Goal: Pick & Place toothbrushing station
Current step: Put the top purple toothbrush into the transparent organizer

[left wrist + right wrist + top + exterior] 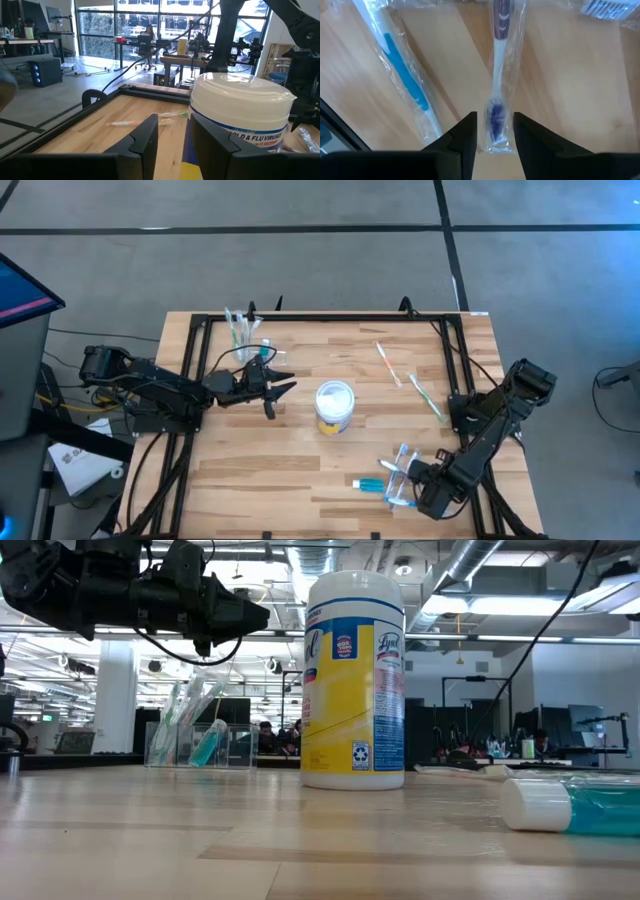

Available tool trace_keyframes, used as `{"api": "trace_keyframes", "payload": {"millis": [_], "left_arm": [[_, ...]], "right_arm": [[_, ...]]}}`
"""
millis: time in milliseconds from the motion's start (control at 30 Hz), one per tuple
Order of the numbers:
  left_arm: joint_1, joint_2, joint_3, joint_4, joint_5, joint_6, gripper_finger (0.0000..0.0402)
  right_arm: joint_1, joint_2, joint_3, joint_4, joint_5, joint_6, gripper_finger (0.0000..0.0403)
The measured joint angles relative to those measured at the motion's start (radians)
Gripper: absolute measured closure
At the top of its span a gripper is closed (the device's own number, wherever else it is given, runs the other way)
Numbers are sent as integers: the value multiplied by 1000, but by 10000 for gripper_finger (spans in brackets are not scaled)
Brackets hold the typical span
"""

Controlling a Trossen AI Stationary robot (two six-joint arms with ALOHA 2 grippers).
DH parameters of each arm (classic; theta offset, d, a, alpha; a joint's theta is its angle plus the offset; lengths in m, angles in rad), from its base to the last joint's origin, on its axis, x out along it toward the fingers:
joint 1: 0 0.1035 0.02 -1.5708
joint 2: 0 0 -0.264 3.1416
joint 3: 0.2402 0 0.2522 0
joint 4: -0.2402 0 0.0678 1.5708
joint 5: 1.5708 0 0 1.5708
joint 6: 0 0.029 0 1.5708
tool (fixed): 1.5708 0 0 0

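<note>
Toothbrushing station (243, 332) stands upright at the far left of the table (300, 470), brushes poking up; its long axis looks to run left-right. Clear plastic: likely light, stiff, slippery; best pinched by a cup wall. Left gripper (283, 388) hangs just near of it, fingers spread, empty. Right gripper (493, 131), fingers apart, straddles a wrapped toothbrush (496, 65) near right.
</note>
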Motion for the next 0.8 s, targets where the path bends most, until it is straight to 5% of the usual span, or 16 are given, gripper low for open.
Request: {"api": "trace_keyframes", "payload": {"millis": [167, 333, 800], "left_arm": [[0, 0, 0, 3, 0, 0, 294], [0, 0, 0, 5, 0, 0, 294], [0, 0, 0, 13, 0, -3, 294]], "right_arm": [[5, 0, 0, -8, -3, -3, 308], [1, 0, 0, -23, -34, -39, 388], [-88, 0, 210, -428, 0, -228, 402]]}}
